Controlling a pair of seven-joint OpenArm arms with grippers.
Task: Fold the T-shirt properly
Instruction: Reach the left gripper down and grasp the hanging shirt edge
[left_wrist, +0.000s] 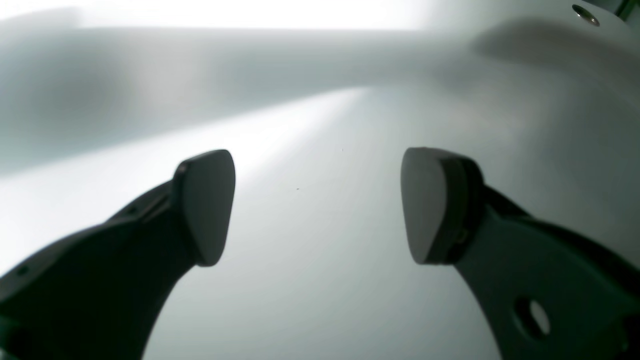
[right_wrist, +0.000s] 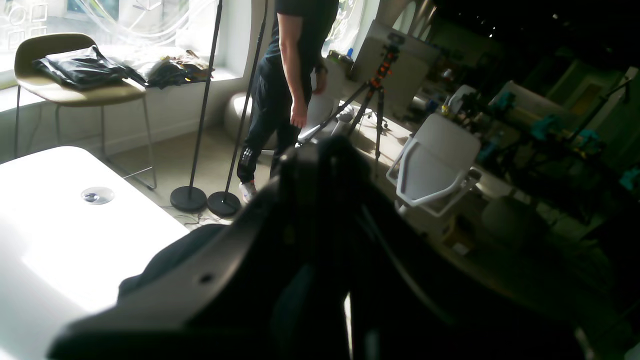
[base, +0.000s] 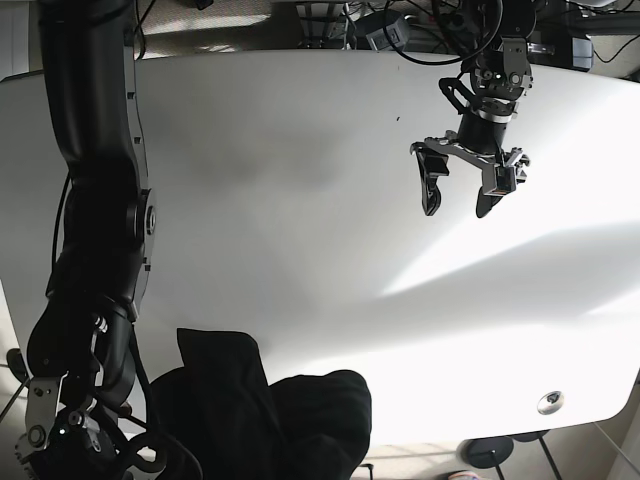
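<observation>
Now the crumpled black T-shirt (base: 270, 415) hangs in the air from the right gripper at the six o'clock edge of the wide white table (base: 300, 200). Over at two o'clock the left gripper (base: 457, 205) hangs above bare tabletop, well apart from the cloth, its two dark fingers (left_wrist: 207, 205) spread wide with nothing between them. The right gripper (right_wrist: 345, 300) is raised high at seven o'clock, well above the table; its wrist view is filled with dark housing and black fabric, and its fingers are shut, pinching the cloth.
</observation>
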